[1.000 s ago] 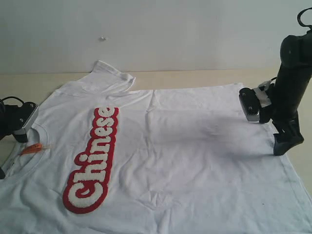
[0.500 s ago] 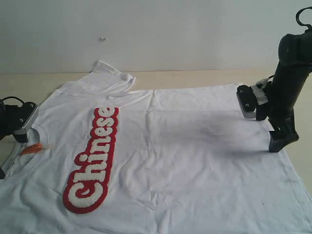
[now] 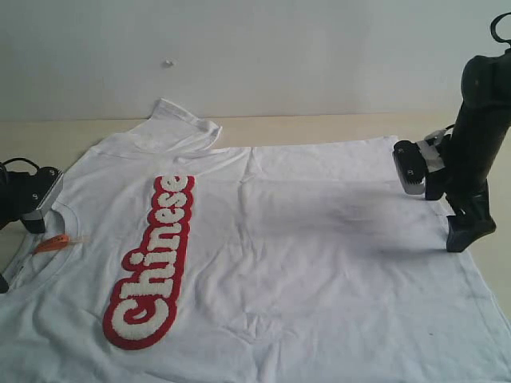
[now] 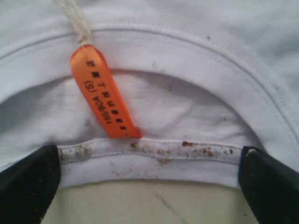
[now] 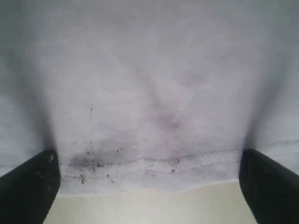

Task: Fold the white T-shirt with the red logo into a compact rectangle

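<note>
So there's a pale beige surface point(image 3: 319, 126) and the white T-shirt point(image 3: 319, 263) covers most of it. It lies flat, front side up, neck toward the left of the exterior view and hem toward the right, with one sleeve point(image 3: 188, 120) bunched at the far edge. The red logo point(image 3: 152, 263) runs in a long strip across the chest, nearer the neck end.

The right claw point(image 5: 149, 186) is at the hem edge, fingers spread wide either side of the stitched hem with nothing between them but cloth. The left claw point(image 4: 149, 186) is at the collar, also spread wide, straddling the neckline. I honestly can't tell if either one's tips touch the fabric.

A little orange tag point(image 4: 103, 95) hangs on a string inside the collar. There are also dark specks point(image 5: 86, 161) along the hem.
</note>
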Robot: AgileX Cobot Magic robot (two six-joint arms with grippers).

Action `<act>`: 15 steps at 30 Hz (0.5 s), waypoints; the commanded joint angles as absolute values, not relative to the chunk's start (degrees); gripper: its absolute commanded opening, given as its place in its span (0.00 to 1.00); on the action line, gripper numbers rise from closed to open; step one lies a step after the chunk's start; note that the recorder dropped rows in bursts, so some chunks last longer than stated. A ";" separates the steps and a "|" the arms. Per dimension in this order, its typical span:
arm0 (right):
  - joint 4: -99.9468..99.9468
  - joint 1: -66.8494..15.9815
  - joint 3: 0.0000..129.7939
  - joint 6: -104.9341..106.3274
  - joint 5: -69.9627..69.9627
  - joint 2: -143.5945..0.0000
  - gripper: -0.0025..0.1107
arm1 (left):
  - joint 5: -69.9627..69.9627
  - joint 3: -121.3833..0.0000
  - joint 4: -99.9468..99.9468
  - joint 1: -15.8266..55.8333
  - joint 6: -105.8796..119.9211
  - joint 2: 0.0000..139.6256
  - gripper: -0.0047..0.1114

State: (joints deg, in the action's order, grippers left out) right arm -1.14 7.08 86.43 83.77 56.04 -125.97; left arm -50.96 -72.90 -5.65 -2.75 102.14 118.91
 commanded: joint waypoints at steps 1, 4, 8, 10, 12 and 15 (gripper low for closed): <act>-1.25 7.41 86.75 83.66 56.63 -126.06 0.95 | -51.72 -72.62 -4.75 -2.72 101.91 120.00 0.93; -1.25 7.40 86.75 83.66 56.95 -126.97 0.95 | -51.72 -72.62 -4.75 -2.72 101.91 120.00 0.93; -1.25 7.40 86.75 83.66 57.19 -128.48 0.95 | -51.72 -72.62 -4.75 -2.72 101.91 120.00 0.93; -1.25 7.40 86.75 83.77 57.19 -128.85 0.95 | -51.72 -72.62 -4.75 -2.72 101.91 120.00 0.93; -1.25 7.40 86.75 83.77 57.19 -128.85 0.95 | -51.72 -72.62 -4.75 -2.72 101.91 120.00 0.93; -1.36 7.40 86.75 83.77 57.09 -128.74 0.95 | -51.72 -72.62 -4.75 -2.72 101.91 120.00 0.93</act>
